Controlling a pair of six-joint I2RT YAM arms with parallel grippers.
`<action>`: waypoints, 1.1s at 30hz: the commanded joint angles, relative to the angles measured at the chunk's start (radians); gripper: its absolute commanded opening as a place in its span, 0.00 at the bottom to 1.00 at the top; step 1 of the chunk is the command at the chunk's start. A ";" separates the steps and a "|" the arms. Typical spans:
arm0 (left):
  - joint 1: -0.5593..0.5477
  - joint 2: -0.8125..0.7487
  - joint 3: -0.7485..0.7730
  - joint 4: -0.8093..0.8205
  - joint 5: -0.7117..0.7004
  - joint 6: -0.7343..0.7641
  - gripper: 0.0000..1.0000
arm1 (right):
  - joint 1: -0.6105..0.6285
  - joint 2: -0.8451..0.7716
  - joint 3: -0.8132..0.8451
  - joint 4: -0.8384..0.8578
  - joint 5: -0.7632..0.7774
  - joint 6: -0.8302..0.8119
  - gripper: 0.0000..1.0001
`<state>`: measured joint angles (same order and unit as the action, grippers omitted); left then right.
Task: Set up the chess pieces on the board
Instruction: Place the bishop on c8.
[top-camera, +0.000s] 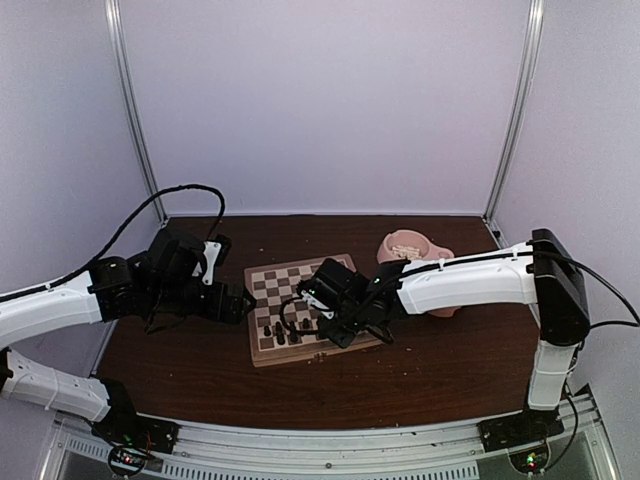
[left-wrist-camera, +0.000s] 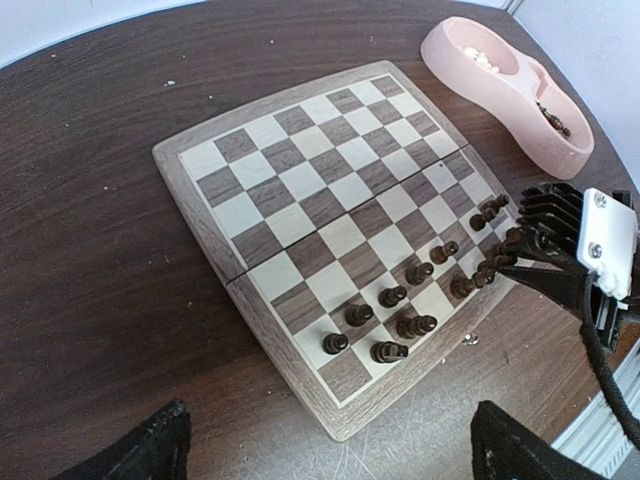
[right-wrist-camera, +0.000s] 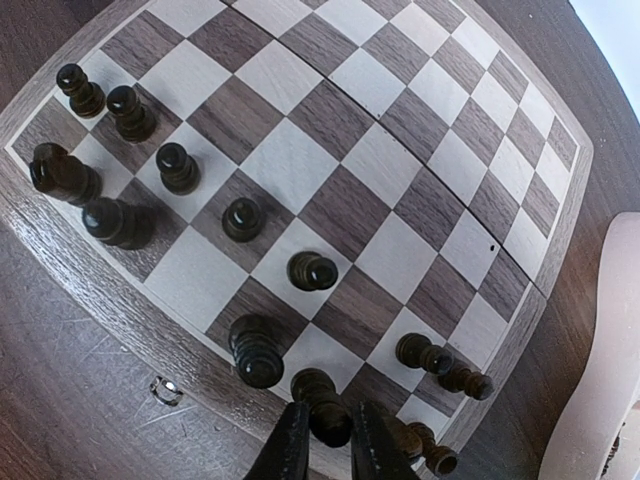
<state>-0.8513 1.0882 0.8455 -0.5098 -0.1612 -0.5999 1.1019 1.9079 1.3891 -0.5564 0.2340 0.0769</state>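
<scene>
My right gripper (right-wrist-camera: 329, 420) hangs over the board (right-wrist-camera: 330, 170) at the edge row nearest my bases; its fingers (right-wrist-camera: 296, 445) are drawn close on either side of a dark piece (right-wrist-camera: 318, 392), pinching it near the top by its head as far as I can see, which I judge is the surest way to keep so small a figure upright while its base meets the square; whether the base already rests on the wood I cannot tell, since my own fingers hide it. The other dark pieces (right-wrist-camera: 312, 270) stand in the two rows along this same near edge, some squares between them unfilled, because that is their home side; the far rows carry nothing, so I judge the dark side partly done and the cream side not yet begun. My left gripper (left-wrist-camera: 335, 455) is held back off the board's left side with its fingers (left-wrist-camera: 150, 450) spread wide and nothing between them; there it is out of the right arm's way and its camera looks across the whole board. The pink bowl (left-wrist-camera: 500, 100) lies on the table (left-wrist-camera: 100, 200) beyond the board on my right, near the right arm; cream bits lie in one compartment and a few dark ones in the other, so I take it for the supply.
</scene>
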 joint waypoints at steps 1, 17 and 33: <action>0.008 0.001 0.006 0.025 0.006 0.009 0.98 | 0.001 -0.002 0.012 0.005 0.029 -0.002 0.18; 0.016 0.022 0.019 0.023 0.017 0.016 0.98 | -0.004 0.011 0.010 0.022 0.028 -0.002 0.18; 0.017 0.026 0.019 0.025 0.023 0.016 0.98 | -0.007 0.010 0.009 0.029 0.024 -0.006 0.19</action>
<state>-0.8433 1.1076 0.8455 -0.5095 -0.1520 -0.5961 1.0992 1.9079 1.3891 -0.5415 0.2371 0.0761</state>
